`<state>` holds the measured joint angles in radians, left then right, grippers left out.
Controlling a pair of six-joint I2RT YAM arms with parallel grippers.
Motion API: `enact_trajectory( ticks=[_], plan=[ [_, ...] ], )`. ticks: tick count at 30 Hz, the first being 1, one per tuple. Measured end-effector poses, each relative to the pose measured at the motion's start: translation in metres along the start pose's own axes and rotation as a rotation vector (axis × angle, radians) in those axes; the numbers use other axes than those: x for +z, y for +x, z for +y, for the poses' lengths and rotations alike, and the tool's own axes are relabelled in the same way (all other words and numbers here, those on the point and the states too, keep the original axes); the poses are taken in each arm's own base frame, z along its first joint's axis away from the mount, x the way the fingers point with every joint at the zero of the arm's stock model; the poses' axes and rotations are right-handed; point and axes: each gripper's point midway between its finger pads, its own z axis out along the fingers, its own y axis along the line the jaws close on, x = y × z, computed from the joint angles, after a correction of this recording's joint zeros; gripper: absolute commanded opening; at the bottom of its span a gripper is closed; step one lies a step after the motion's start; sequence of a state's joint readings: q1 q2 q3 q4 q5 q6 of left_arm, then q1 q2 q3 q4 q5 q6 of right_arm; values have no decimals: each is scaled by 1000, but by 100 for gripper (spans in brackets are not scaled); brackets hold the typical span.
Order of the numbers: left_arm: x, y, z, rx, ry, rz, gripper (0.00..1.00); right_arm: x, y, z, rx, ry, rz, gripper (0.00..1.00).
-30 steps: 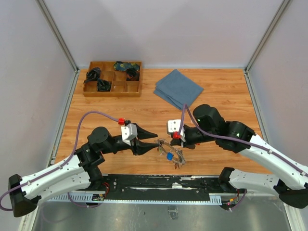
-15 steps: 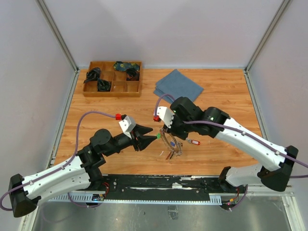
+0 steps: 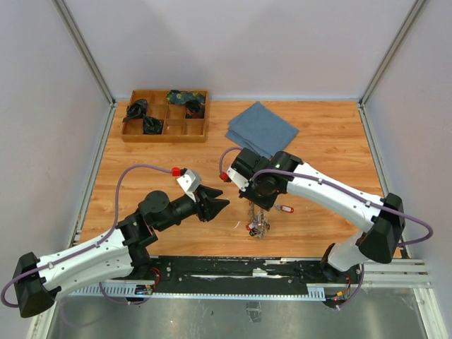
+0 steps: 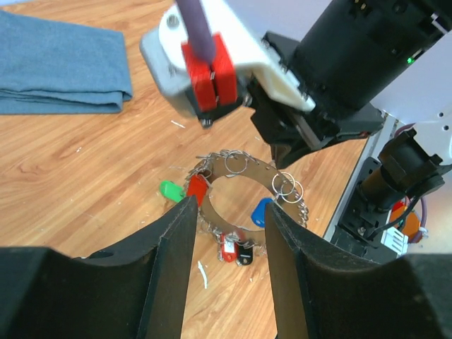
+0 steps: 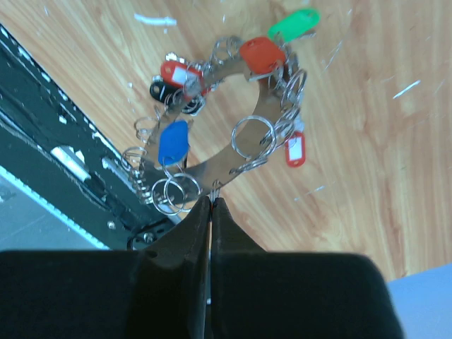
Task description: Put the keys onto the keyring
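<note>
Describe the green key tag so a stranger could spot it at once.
Start at the wooden table, where the right tool pinches a big metal ring hung with coloured tags. On the side of the ring farthest from that tool, beside a large red tag, the green tag sticks outward, the only green one among red, blue and black.

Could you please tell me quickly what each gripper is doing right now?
Left gripper: open, holding nothing.
Right gripper: shut on the keyring.
</note>
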<state>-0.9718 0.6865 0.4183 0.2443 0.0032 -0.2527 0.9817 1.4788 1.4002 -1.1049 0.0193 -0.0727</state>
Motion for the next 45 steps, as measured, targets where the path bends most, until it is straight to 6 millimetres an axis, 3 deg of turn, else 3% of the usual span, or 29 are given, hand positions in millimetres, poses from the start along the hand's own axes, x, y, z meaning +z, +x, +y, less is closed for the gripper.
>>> enact_trajectory(
  ticks=[5,12,22,30,36,45],
  plan=[
    [-1,-1,1,1,-5,-5,47,8,19,9,9,-46,117,1],
    [-8,-8,0,14,-1,-31,46,18,27,30,20,-161,170,1],
    [-13,-10,0,33,0,-32,43,14,-1,54,36,-307,-10,1],
    [-15,-11,-1,39,4,-36,43,10,-14,47,47,-250,-211,1],
    [-15,-11,0,43,4,-36,43,9,-16,26,95,-110,-378,0],
    [-14,-7,-1,44,7,-21,43,17,-34,8,147,-18,-448,0]
  ],
)
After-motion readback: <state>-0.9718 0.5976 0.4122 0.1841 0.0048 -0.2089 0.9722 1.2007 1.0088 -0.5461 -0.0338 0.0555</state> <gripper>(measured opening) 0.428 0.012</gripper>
